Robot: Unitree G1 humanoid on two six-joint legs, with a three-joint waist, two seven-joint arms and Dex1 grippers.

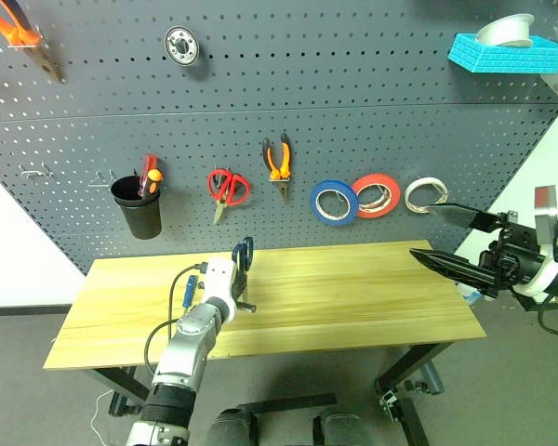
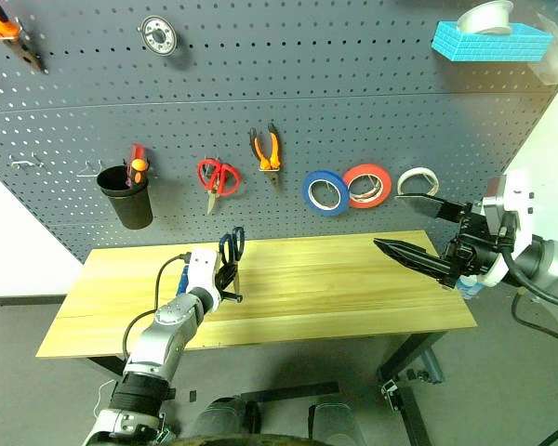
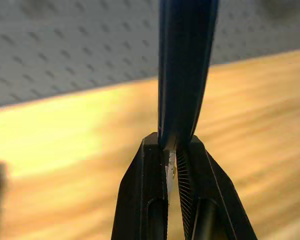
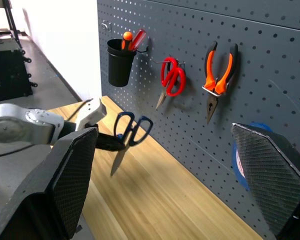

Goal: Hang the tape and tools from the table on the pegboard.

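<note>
Left gripper (image 2: pixel 225 275) is clamped on the scissors (image 4: pixel 130 134) near the pivot, handles up, blade down above the table (image 1: pixel 353 297), presumably so the loops can catch a pegboard (image 1: pixel 353 139) hook. Right gripper (image 1: pixel 442 237) spread wide, idle.

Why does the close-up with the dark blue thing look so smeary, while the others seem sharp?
Left wrist view: the table and pegboard are smeared, the left pincer sharper. Right wrist view: scissors crisp, near fingers soft. Left eye view: sharp throughout.
</note>
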